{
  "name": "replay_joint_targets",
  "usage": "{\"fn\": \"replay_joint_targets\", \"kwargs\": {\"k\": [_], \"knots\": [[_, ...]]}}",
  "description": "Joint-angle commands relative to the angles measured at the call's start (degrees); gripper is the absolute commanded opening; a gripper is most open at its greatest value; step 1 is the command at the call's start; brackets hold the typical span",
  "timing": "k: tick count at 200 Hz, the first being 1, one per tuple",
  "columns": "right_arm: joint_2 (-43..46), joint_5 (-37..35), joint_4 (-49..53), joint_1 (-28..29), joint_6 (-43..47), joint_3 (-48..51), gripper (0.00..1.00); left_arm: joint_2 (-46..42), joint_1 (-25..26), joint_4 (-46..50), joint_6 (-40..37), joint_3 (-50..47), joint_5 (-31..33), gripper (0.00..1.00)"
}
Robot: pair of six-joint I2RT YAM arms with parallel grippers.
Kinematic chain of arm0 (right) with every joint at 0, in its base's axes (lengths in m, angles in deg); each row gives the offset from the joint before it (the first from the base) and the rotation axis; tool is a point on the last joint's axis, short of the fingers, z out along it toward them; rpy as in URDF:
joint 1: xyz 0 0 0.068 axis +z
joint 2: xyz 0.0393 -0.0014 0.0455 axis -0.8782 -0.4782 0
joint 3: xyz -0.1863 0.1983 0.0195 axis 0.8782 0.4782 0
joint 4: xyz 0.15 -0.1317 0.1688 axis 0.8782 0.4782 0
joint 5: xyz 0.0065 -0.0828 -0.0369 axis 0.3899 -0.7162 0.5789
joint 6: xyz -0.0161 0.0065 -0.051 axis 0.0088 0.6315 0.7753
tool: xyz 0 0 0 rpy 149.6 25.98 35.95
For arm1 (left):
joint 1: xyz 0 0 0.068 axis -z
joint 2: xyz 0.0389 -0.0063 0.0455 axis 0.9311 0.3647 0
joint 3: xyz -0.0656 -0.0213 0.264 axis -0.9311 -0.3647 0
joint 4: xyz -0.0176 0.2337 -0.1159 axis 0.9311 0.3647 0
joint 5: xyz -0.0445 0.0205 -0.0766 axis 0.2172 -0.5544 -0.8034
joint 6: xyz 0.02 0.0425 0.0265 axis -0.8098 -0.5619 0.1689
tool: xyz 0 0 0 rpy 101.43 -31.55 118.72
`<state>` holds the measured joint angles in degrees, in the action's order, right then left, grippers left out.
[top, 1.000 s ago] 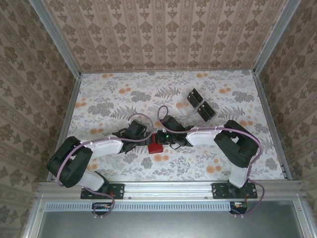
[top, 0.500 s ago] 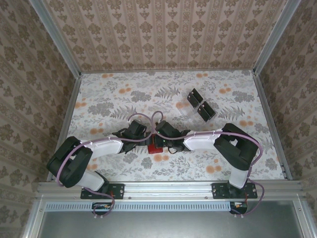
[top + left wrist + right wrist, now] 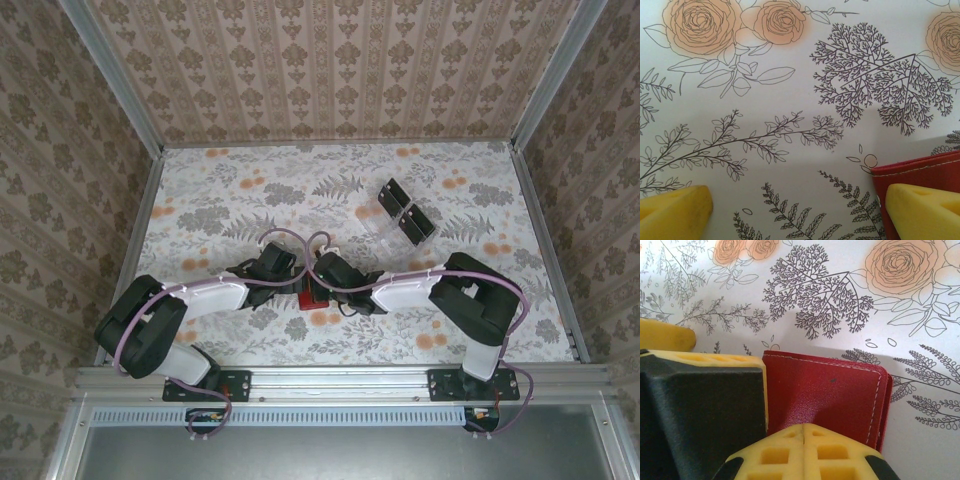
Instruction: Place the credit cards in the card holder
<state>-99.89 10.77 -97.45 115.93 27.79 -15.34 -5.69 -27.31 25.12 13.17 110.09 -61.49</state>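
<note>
The red card holder [image 3: 832,392] lies flat on the flowered table between the two grippers, and shows as a red patch [image 3: 311,298] from above. My right gripper [image 3: 804,440] is shut, its joined tips pressing down on the card holder's top face with nothing between them. My left gripper [image 3: 800,215] stands wide open beside it. One of its fingers [image 3: 922,210] rests over the card holder's edge [image 3: 920,170], and that finger [image 3: 700,405] appears beside the right gripper. The dark credit cards [image 3: 417,224] stand in a clear tray at the back right.
The clear plastic tray [image 3: 378,215] sits well behind the right arm. Patterned walls enclose the table on three sides. Both wrists [image 3: 272,262] [image 3: 335,268] crowd close together over the middle of the near half of the table.
My right gripper has turned a little over the card holder. The left arm has stayed put.
</note>
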Motion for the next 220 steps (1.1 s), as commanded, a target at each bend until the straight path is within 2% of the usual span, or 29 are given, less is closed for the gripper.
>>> {"fn": "replay_joint_targets", "kwargs": {"k": [1, 105, 203, 220], "knots": [[-10.3, 4.7, 18.6, 2.8, -2.0, 7.8, 0.0, 4.0, 0.6, 0.8, 1.1, -0.3, -5.3, 1.0], [-9.1, 0.4, 25.0, 4.9, -0.8, 9.3, 0.0, 4.8, 1.1, 0.9, 1.2, -0.2, -4.0, 1.0], [-5.4, -0.3, 31.7, 6.5, 1.1, -0.1, 0.0, 3.6, -1.4, 0.5, 2.2, 0.7, -6.8, 1.0], [-4.5, 0.2, 32.4, 6.3, 1.3, -2.4, 0.05, 3.3, -2.1, 0.5, 2.0, 1.3, -7.4, 1.0]]}}
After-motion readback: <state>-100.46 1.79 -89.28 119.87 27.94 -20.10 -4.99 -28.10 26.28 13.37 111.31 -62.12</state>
